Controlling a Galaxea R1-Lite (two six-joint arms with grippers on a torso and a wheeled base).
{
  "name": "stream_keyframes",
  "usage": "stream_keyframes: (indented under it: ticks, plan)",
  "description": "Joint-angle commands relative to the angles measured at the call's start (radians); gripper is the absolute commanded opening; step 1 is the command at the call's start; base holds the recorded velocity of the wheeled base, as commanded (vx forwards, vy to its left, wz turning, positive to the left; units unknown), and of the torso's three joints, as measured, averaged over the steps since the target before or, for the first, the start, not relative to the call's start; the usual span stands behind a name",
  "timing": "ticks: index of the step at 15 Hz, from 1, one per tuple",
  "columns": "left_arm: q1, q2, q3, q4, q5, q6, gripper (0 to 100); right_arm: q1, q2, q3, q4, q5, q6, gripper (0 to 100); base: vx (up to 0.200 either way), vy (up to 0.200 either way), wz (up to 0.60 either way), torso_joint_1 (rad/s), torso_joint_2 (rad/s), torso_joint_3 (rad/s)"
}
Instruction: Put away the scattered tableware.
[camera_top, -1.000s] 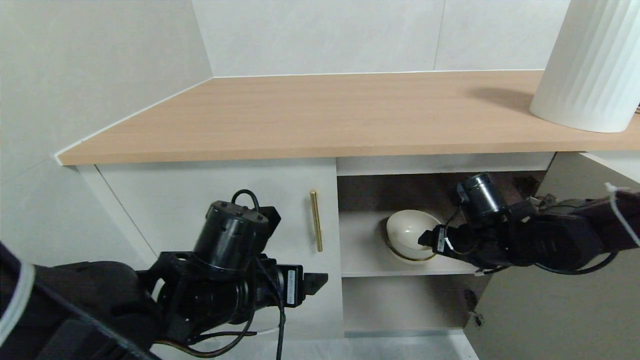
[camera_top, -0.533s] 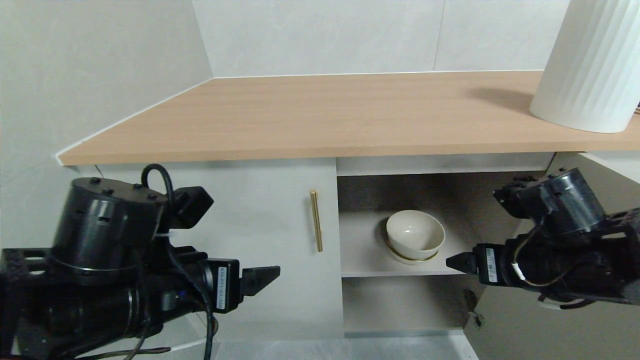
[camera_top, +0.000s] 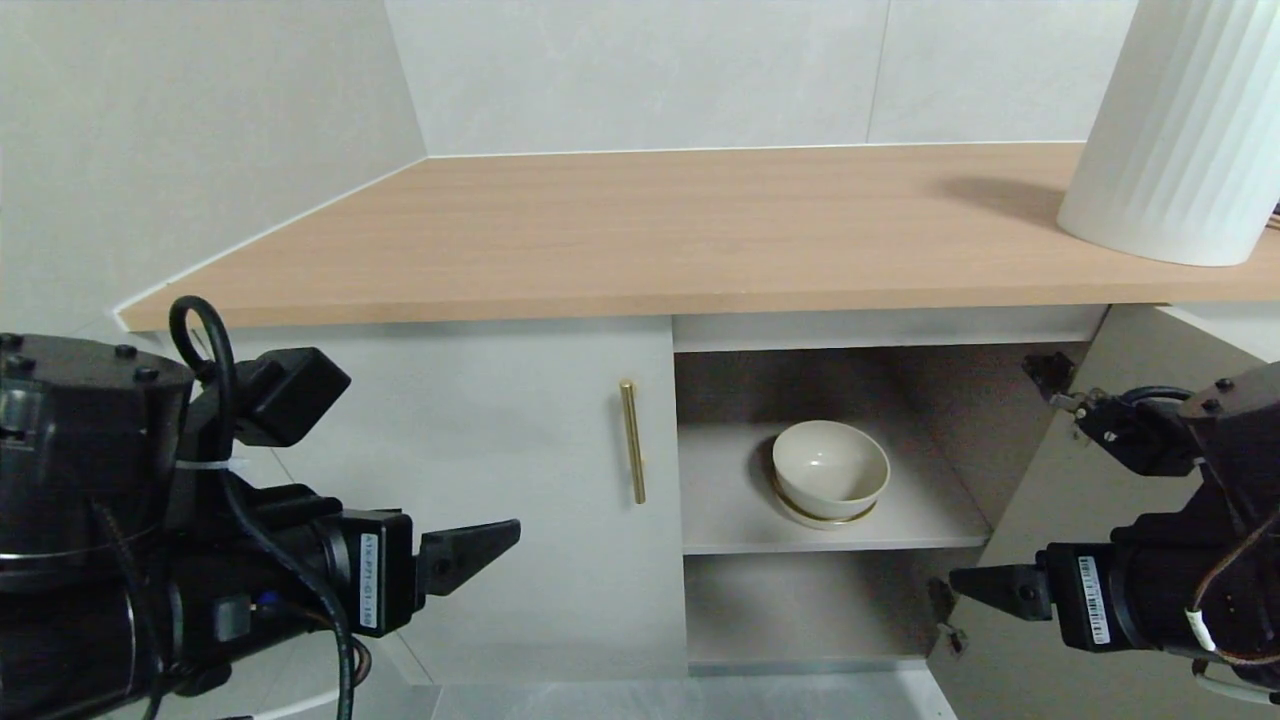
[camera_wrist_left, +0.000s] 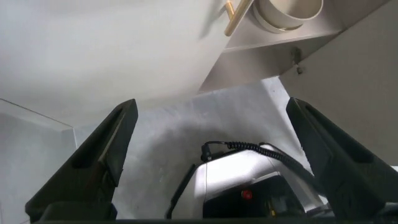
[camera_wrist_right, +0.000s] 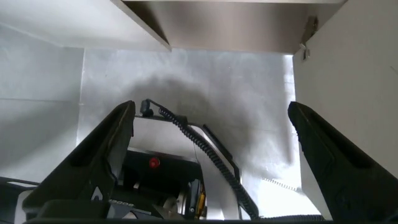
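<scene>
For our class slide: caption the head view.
Cream bowl stands in the open cabinet; left pincer and right pincer, both open, outside it.

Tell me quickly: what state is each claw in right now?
Left claw: open, holding nothing.
Right claw: open, holding nothing.

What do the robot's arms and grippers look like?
Both arms are matte black with round motor housings. The left gripper and right gripper have wedge-shaped fingers tapering to points. Each carries a white barcode label. A black cable loops above the left wrist.
</scene>
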Motion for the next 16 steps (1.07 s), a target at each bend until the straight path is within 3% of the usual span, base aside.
stream_keyframes:
  ticks: [1,6,16]
  plan:
    - [-0.007,0.019,0.004,0.0,-0.002,-0.001,100,0.002,0.001,0.005,-0.002,0.0,0.0,100,0.0,0.0,0.0,0.0,0.0,0.0]
    - [-0.045,0.095,0.021,0.0,-0.004,-0.006,100,0.013,0.006,0.005,-0.002,0.0,0.0,100,-0.2,0.0,0.0,0.001,0.0,0.003]
    - [-0.053,0.131,0.027,0.0,-0.005,-0.012,100,0.014,0.033,0.005,0.0,0.0,-0.001,100,-0.2,0.0,0.0,0.002,0.0,-0.001]
